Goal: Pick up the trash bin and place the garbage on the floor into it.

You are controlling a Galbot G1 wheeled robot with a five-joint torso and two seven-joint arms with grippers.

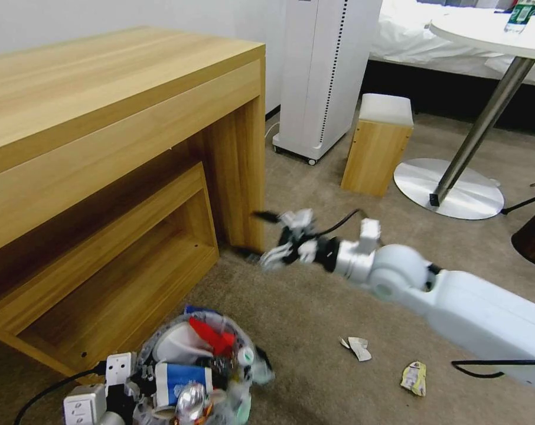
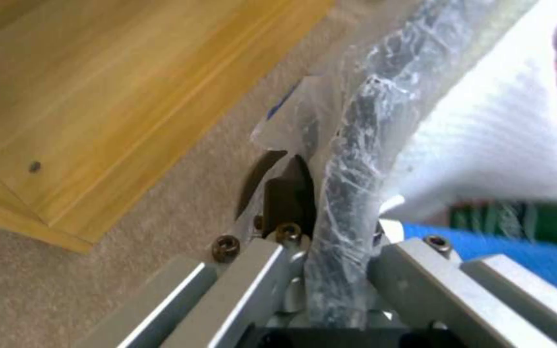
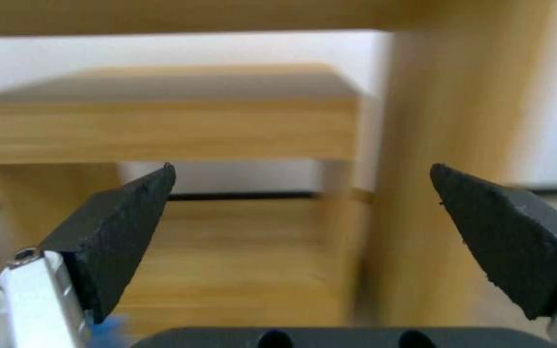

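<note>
Low by the wooden desk (image 1: 102, 118), trash bin (image 1: 191, 366) full of litter, rim pinched in left gripper (image 2: 336, 270) jaws. Over carpet (image 1: 315, 307), right gripper (image 1: 261, 239), jaws spread, empty. Nearby on floor: torn paper (image 1: 357, 348), crumpled wrapper (image 1: 415, 378).

You see the trash bin (image 1: 199, 369), full of litter, on the carpet just in front of the wooden desk (image 1: 102, 171). The right gripper (image 1: 266, 239) hovers beside the desk's leg; two scraps (image 1: 357, 348) lie farther from the desk.
</note>
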